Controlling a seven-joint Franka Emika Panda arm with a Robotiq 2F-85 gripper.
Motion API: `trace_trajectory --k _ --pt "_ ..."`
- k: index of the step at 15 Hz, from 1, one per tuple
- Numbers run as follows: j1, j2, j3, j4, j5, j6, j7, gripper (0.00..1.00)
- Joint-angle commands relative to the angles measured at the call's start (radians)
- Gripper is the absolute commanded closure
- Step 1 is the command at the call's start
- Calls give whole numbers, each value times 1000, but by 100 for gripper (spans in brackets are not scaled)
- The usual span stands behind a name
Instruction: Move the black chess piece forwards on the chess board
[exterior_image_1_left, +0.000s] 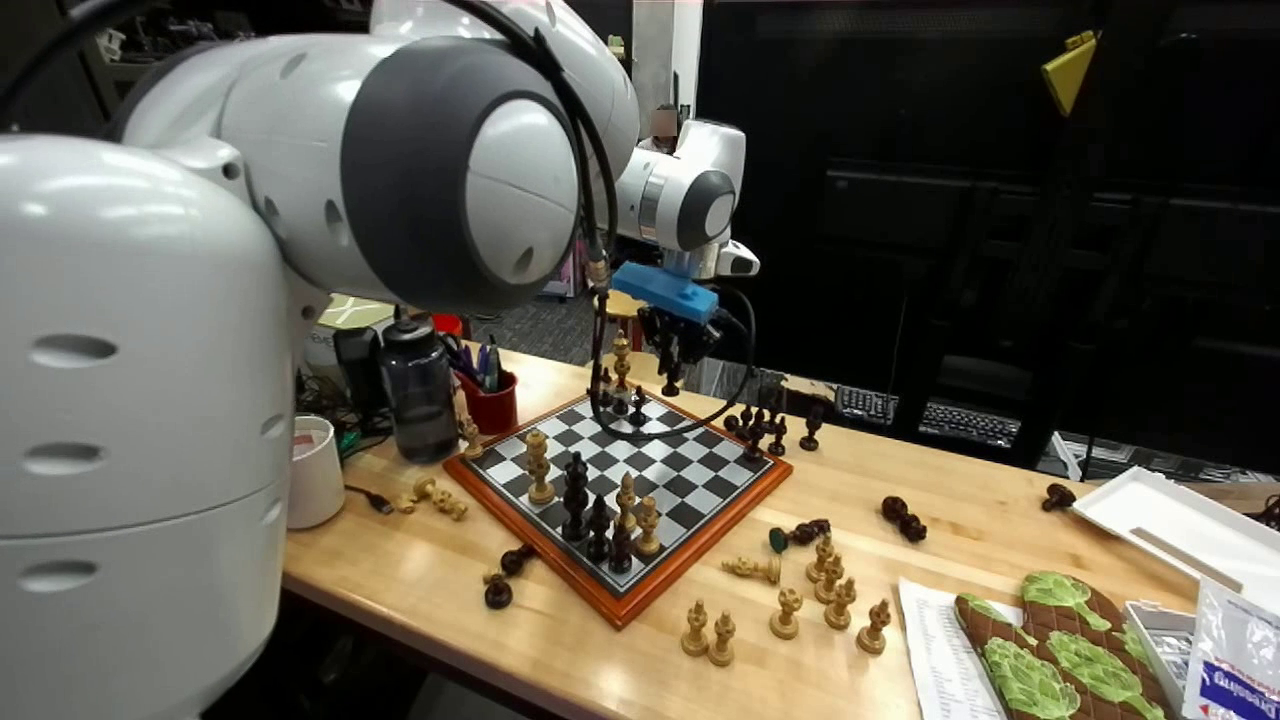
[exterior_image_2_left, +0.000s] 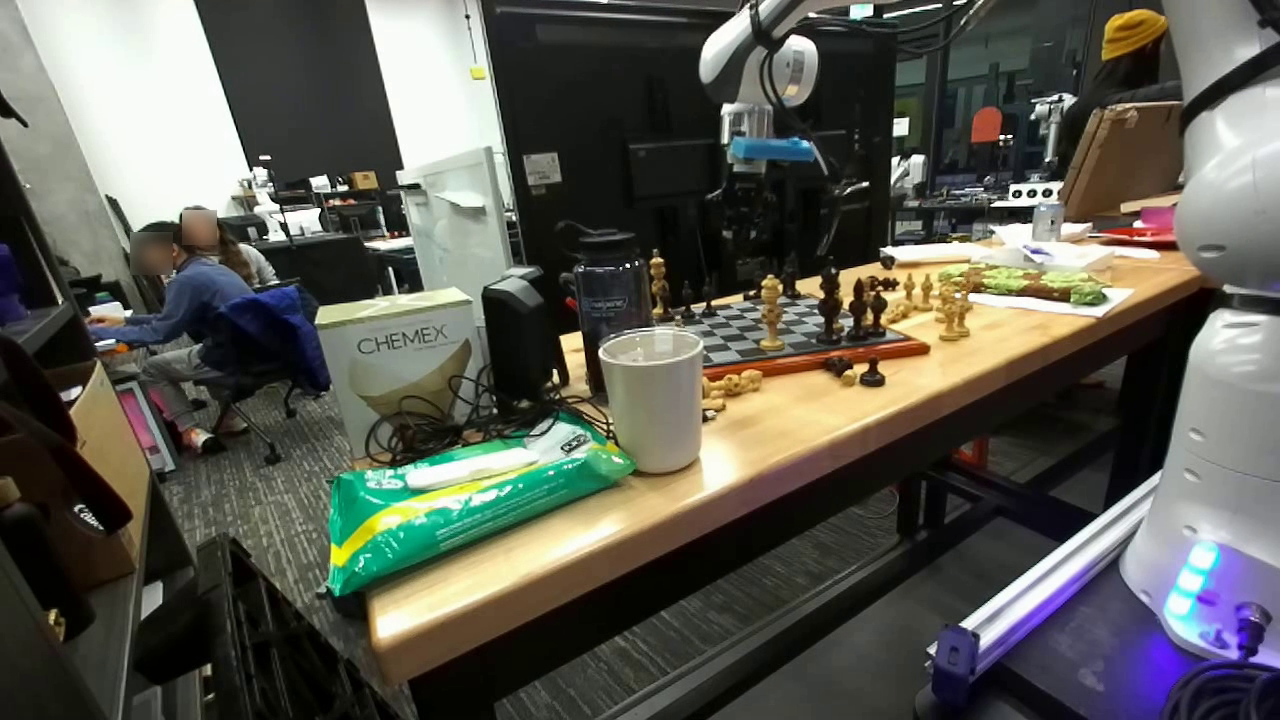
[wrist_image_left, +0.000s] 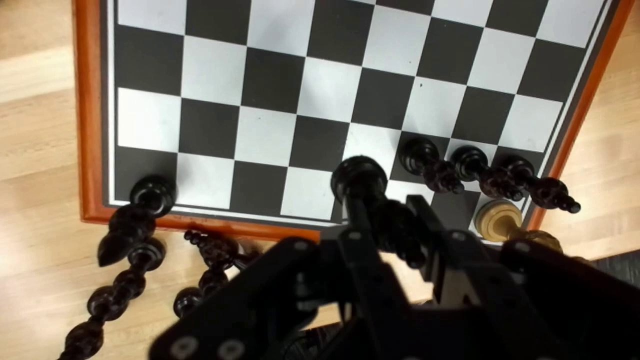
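Gripping a black chess piece (wrist_image_left: 392, 225) in the pincer (wrist_image_left: 389, 209), held clear of the chess board (wrist_image_left: 265, 130), over its lower rows in the wrist view. Open from there toward the view's top, across bare squares (wrist_image_left: 327, 85); hemmed on the right by three dark pieces (wrist_image_left: 469, 162) and a light piece (wrist_image_left: 497, 220). At the edges, bounded by a reddish wooden border (wrist_image_left: 90, 125), partly hidden beneath the fingers (wrist_image_left: 367, 265). Nearly lost, pincer and all, against a black backdrop (exterior_image_2_left: 620, 80) in an exterior view; too masked to tell the held piece's type. As for the board, laid on a pale wooden tabletop (exterior_image_1_left: 980, 510) among upright and toppled pieces (exterior_image_1_left: 696, 630), with grey carpet (exterior_image_2_left: 270, 500) beyond.
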Motion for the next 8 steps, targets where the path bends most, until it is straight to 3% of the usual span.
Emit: trace_trajectory --k 1,8 --pt "-7 22 0 22 26 -20 -36 94" --pt "-11 50 3 5 41 5 -45 94"
